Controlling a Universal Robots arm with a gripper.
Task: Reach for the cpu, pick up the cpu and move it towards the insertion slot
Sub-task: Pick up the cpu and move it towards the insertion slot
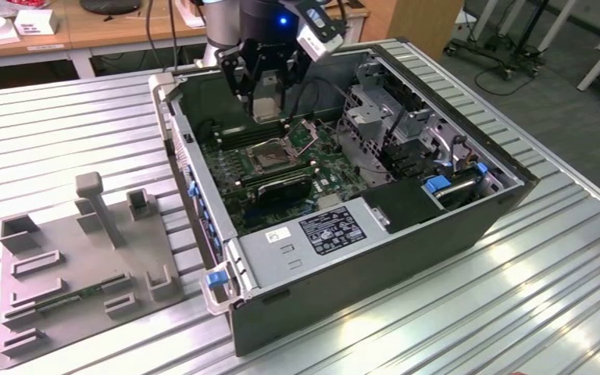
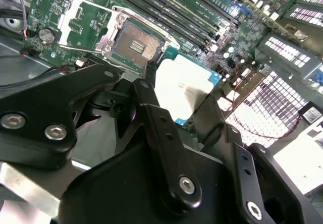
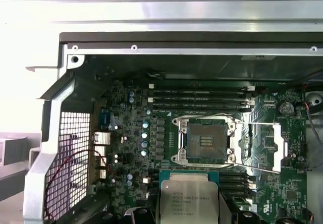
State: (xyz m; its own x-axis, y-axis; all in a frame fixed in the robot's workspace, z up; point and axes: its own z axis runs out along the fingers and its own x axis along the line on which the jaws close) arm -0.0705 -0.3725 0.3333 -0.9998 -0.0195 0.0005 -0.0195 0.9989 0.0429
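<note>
My gripper (image 1: 266, 100) hangs over the far end of the open computer case, shut on the cpu (image 1: 266, 105). Both wrist views show the cpu as a flat square chip with a silvery face and a green rim (image 2: 182, 85) (image 3: 189, 200), clamped by its edges between the black fingers (image 2: 151, 113). The insertion slot (image 1: 262, 155) lies on the green board below. It is a square socket in a silvery frame with a dark centre (image 2: 135, 45) (image 3: 206, 142), and its cover frame stands swung open. The cpu sits just beside the socket, above the board.
Long black memory slots (image 3: 202, 99) run alongside the socket. The case walls (image 1: 191, 168) and a metal drive cage (image 1: 383, 117) close in around the board. A grey plastic fixture (image 1: 81, 266) stands on the slatted metal table at the exterior view's left.
</note>
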